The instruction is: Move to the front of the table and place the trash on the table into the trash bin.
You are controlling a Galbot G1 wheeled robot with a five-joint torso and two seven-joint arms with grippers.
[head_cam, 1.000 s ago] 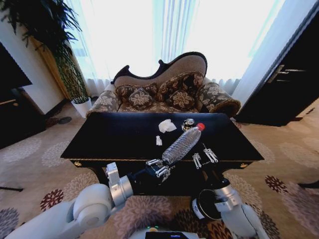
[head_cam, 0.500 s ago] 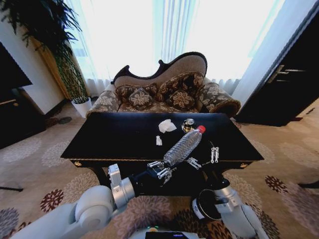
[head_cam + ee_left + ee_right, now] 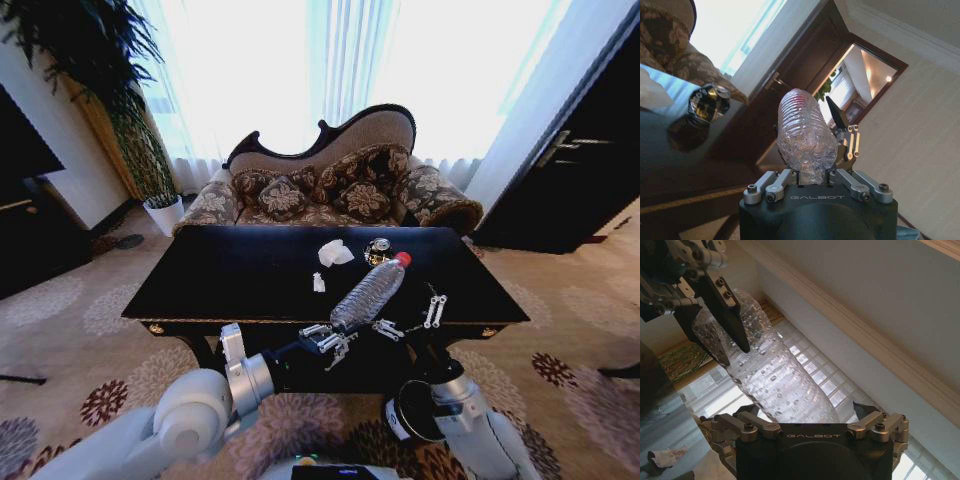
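Firmly in left gripper (image 3: 328, 343): bottle (image 3: 368, 294).

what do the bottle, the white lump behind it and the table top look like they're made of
The bottle looks like thin clear plastic: see-through, ribbed, with a red cap. The white lump seems to be crumpled tissue or soft paper, matte and creased. The table top appears to be black lacquered wood or similar, glossy enough to mirror the window light; its core cannot be told.
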